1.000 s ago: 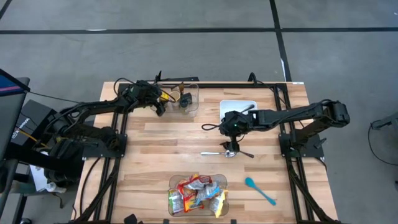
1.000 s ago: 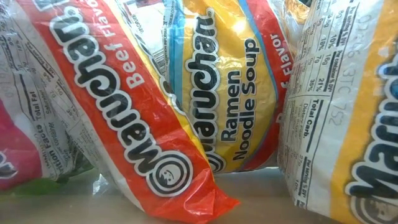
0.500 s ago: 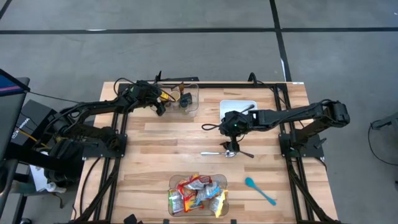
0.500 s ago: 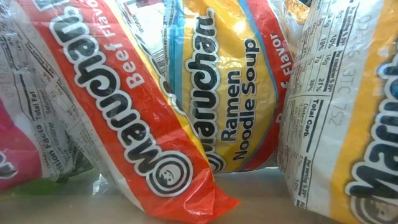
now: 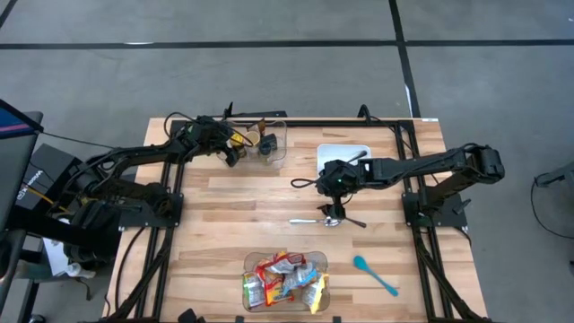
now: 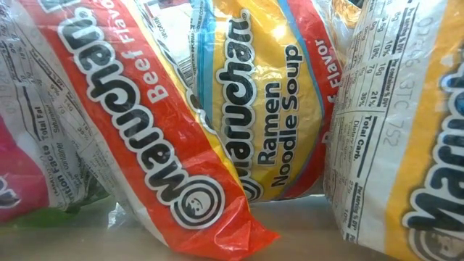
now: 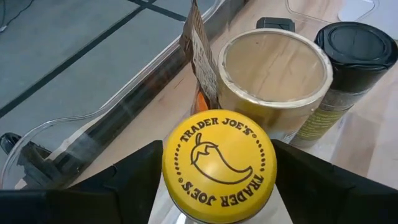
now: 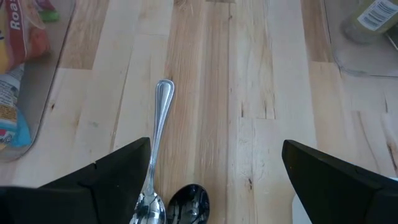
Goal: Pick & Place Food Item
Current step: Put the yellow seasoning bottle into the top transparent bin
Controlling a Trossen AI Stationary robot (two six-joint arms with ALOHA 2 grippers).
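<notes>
Reaching into the clear bin [image 5: 266,142] at the far edge of the table [image 5: 224,224], the left hand [image 7: 219,186] has its two fingers [image 7: 127,183] spread on either side of a jar with a yellow lid [image 7: 219,163]; a sliver of gap shows on each side, so whether they touch it I cannot tell. In that bin, just beyond the jar, stand more things, among them an open-topped round tub [image 7: 273,78], a bottle with a black cap [image 7: 356,50], and a brown packet [image 7: 200,53] upright against the tub.

The right hand [image 8: 214,180] hovers with fingers wide and empty over the middle of the table, directly above two spoons: a silver spoon [image 8: 152,155] and a dark spoon [image 8: 188,204], bowls side by side. Behind it, towards the far edge, sits a white tray [image 5: 344,154].

At the near edge, a second clear bin [image 5: 285,282] holds a heap of noodle packets [image 6: 239,109]; the low view shows at least three overlapping, printed red, yellow and white. Near it, towards the right arm's side, one turquoise spoon [image 5: 374,274] lies alone on the wood.
</notes>
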